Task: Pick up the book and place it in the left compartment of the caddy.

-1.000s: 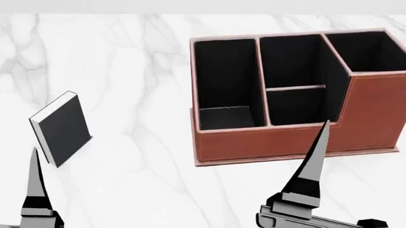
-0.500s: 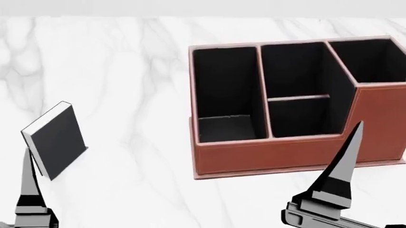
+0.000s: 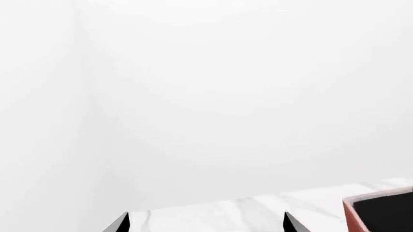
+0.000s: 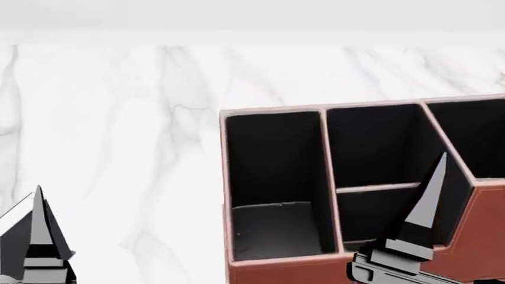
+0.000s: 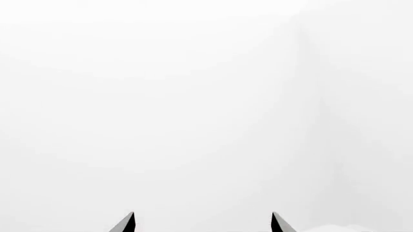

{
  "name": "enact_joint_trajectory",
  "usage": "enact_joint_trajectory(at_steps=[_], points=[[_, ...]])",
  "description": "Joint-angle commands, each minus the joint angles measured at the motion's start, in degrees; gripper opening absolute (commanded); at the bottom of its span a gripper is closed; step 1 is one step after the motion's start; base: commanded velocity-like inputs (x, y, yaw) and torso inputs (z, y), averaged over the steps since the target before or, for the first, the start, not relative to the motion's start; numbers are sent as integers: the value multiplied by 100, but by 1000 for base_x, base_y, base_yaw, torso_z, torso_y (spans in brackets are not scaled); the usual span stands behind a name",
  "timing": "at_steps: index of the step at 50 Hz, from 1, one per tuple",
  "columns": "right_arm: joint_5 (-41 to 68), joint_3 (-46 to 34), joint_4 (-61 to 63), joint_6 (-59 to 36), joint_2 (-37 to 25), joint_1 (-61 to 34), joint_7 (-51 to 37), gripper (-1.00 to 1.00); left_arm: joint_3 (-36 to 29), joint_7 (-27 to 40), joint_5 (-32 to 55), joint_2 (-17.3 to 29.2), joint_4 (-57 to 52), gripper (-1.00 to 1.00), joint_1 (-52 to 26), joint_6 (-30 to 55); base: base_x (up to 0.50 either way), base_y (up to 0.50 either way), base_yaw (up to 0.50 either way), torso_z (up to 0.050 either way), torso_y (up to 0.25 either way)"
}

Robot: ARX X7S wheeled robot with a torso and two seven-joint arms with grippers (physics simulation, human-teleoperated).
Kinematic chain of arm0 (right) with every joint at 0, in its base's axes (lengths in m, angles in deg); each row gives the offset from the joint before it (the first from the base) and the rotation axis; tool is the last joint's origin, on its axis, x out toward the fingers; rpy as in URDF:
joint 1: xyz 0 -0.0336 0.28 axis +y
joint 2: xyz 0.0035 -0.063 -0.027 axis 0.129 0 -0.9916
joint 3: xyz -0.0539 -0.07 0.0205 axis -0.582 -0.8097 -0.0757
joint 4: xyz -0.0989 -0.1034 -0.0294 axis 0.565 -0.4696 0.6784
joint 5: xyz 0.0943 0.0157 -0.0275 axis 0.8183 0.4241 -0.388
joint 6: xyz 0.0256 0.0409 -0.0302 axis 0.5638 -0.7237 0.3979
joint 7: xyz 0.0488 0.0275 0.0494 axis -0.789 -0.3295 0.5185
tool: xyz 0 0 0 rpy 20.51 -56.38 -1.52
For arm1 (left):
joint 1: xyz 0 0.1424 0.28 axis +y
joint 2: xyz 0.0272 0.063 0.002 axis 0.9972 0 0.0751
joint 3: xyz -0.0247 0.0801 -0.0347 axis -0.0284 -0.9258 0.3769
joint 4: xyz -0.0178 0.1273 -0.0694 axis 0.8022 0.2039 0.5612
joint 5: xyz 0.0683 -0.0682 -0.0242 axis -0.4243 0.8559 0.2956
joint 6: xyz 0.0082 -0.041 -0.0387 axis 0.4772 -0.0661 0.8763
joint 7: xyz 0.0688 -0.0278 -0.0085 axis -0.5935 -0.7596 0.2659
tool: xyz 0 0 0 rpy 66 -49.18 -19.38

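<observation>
The book (image 4: 12,234) sits at the near left edge of my head view, mostly cut off and partly hidden behind my left gripper (image 4: 39,228), standing upright on the marble table (image 4: 142,148) well apart from the caddy (image 4: 276,272). I have nothing in hand: in the left wrist view the two tips stand wide apart with only bare table between them, so that gripper is released, and the right gripper (image 5: 201,221) shows the same spread tips against blank white. The right one hangs in front of the caddy's middle section, idle, I judge, since the book lies on the left arm's side. The left compartment (image 4: 276,177) is empty, its black floor bare, and the other sections I can see hold nothing either.
</observation>
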Motion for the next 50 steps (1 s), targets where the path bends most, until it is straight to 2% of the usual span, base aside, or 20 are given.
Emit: enact_joint_trajectory(at_steps=[1,18,31,50], points=[[141,133,43,16,29,23,89,100,97,93,17,-81,52,100,9,-189,441,-363,0,0,0],[18,-83,-1,136,-55,59,7,100,96,186,119,-16,56,100,9,-181,371,-439,0,0,1],[-389,-473,-75,134,-216,49,-59,100,118,266,222,38,121,100,8,-239,17,-5,0,0,0],[-334,-429,-47,175,-268,58,-189,100,32,350,228,101,105,100,-14,-180,-455,0,0,0,1]])
